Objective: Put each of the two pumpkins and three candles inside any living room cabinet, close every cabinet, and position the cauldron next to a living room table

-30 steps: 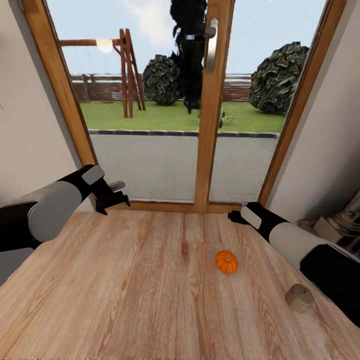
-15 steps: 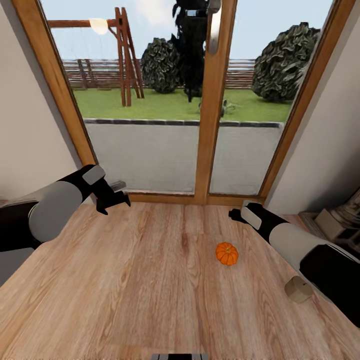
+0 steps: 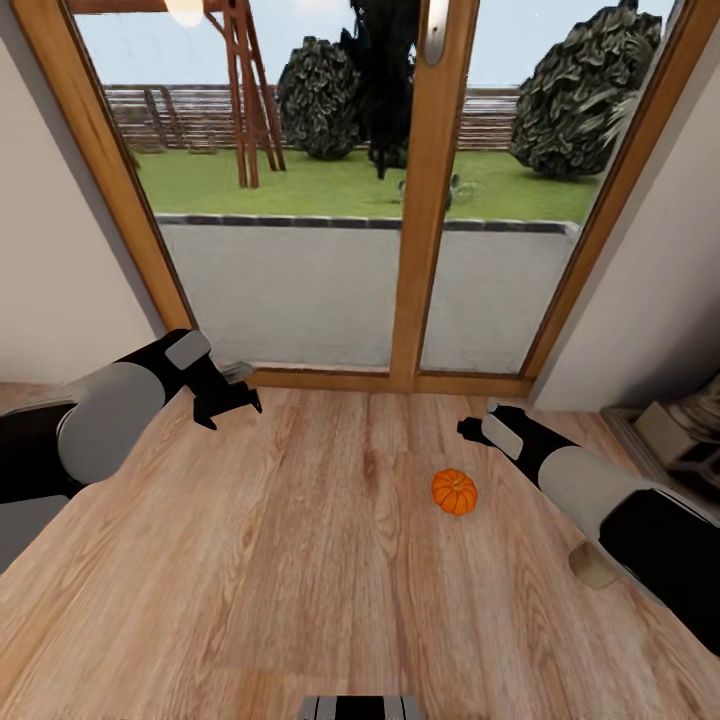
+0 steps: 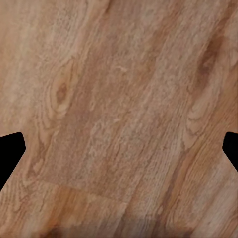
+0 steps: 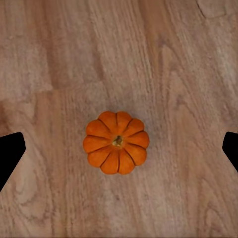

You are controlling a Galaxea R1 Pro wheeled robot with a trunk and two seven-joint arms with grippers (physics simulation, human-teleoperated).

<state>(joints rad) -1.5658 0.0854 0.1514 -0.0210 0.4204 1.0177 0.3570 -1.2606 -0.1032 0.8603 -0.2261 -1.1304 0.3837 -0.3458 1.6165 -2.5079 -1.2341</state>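
Observation:
One small orange pumpkin (image 3: 454, 491) lies on the wooden floor. My right gripper (image 3: 468, 430) hovers just beyond and above it. In the right wrist view the pumpkin (image 5: 117, 142) sits stem up, centred between the two black fingertips (image 5: 10, 153), which stand wide apart: the gripper is open and holds nothing. A grey-beige candle (image 3: 590, 566) stands on the floor to the right, partly hidden behind my right forearm. My left gripper (image 3: 243, 388) hangs open over bare floor at the left, its fingertips (image 4: 9, 153) far apart.
A tall glass patio door with a wooden frame (image 3: 415, 300) stands straight ahead, with white walls on both sides. The foot of an ornate beige fireplace (image 3: 690, 430) juts in at the right. Part of my base (image 3: 355, 708) shows at the bottom edge.
The whole picture has shifted: door, pumpkin and candle sit higher in the frame and my base has come into view. My right forearm now covers part of the candle. Both arms keep their pose.

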